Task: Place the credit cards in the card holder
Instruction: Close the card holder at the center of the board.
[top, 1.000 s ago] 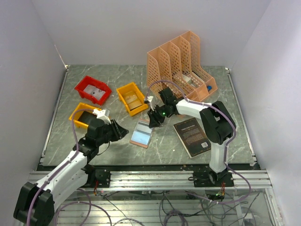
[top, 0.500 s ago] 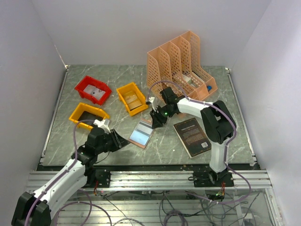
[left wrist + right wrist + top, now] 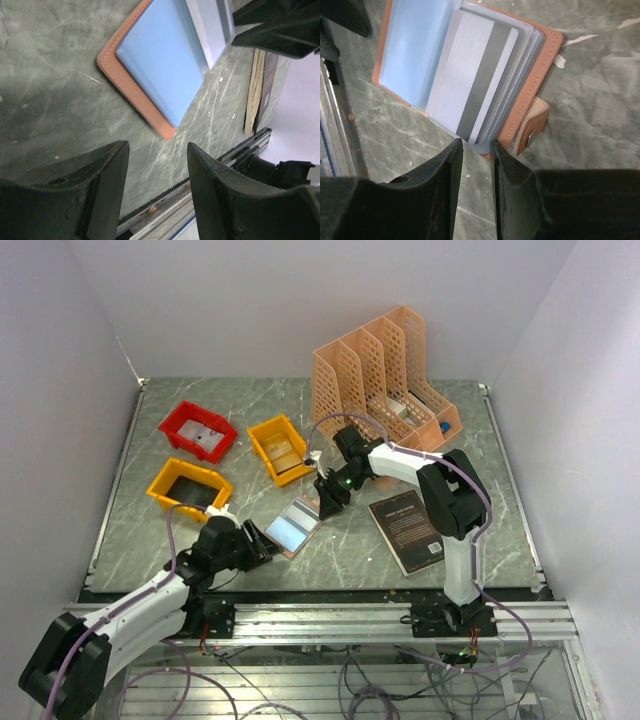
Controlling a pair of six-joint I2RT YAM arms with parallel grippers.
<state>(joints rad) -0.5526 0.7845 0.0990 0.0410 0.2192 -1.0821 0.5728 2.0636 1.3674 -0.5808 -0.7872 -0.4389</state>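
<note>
The salmon-pink card holder [image 3: 293, 528] lies open on the table, pale blue inner faces up. In the right wrist view a pale grey card with a dark stripe [image 3: 470, 85] sits in the holder's [image 3: 547, 75] clear sleeves. My right gripper [image 3: 322, 505] is at the holder's far edge; its jaws [image 3: 476, 145] stand a narrow gap apart at the sleeve edge, with that edge between them. My left gripper [image 3: 268, 540] is open and empty just left of the holder; in the left wrist view [image 3: 157, 150] the holder's blue face [image 3: 160, 60] lies beyond the fingertips.
A red bin [image 3: 180, 418] holds whitish cards [image 3: 205, 436]. An orange bin [image 3: 262, 432] holds a tan card [image 3: 285, 455]. A yellow bin [image 3: 170, 483] stands at the left. The peach lattice file organizer [image 3: 385, 375] stands at the back. A black book [image 3: 408, 530] lies right of the holder.
My left arm has swung down and right, bringing its gripper next to the holder. The holder has shifted a little toward the left. My right gripper stays at the holder's far edge.
</note>
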